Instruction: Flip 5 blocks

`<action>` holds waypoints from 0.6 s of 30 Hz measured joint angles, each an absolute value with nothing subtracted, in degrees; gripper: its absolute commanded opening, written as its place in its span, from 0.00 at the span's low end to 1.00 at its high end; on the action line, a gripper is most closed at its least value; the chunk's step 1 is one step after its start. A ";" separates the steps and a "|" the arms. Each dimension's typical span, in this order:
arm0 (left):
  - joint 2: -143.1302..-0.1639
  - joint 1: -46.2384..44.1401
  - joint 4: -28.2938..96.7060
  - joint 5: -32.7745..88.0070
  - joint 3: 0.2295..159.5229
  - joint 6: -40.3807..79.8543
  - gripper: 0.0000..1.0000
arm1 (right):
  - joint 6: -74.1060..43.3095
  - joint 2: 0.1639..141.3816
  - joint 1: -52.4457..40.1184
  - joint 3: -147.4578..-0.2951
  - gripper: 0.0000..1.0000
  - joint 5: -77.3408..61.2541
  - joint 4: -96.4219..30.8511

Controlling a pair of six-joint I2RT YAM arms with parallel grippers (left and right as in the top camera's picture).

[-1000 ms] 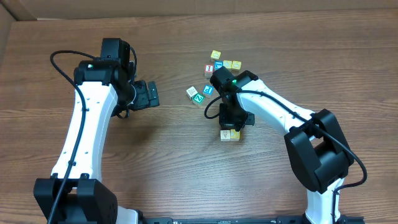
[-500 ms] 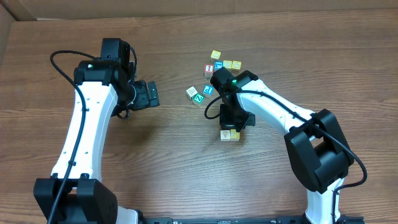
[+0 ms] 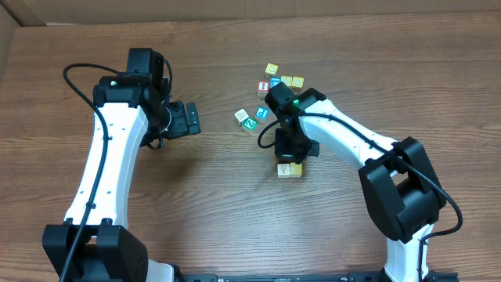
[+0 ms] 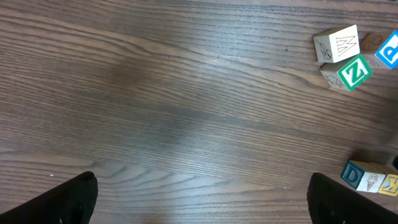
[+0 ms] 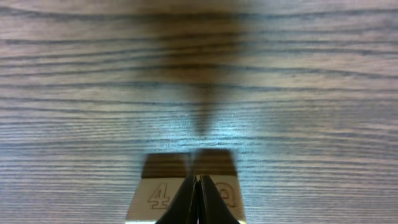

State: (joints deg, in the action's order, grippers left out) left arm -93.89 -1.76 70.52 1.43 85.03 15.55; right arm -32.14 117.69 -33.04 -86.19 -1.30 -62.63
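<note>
Three blocks lie together mid-table: a whitish block point(image 3: 241, 116) point(image 4: 336, 45), a green "Z" block point(image 3: 250, 123) point(image 4: 354, 71) and a blue "P" block point(image 3: 262, 113) point(image 4: 390, 53). Nearer the front, a cream block and a yellow one sit side by side, showing "4" point(image 5: 163, 194) and a round letter point(image 5: 227, 194). My right gripper point(image 3: 288, 153) point(image 5: 198, 182) is shut, holding nothing, with its tips over the seam between them. Whether it touches them I cannot tell. My left gripper point(image 3: 188, 119) point(image 4: 202, 186) is wide open over bare wood, left of the three blocks.
A red-letter cube point(image 3: 263, 88) and a cluster of yellow cubes point(image 3: 291, 81) with a blue-letter cube point(image 3: 275, 81) sit behind the right gripper. In the left wrist view the cream block shows a blue "D" side point(image 4: 353, 175). Cardboard walls edge the table's far side.
</note>
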 measured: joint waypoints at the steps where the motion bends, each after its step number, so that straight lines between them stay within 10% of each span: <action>1: -93.89 -1.76 70.52 1.43 85.03 15.55 1.00 | -31.92 117.69 -32.53 -86.37 0.04 -1.30 -62.98; 18: -93.89 -1.76 70.52 1.43 85.03 15.55 1.00 | -25.87 117.60 -26.98 -89.71 0.04 -11.81 -66.65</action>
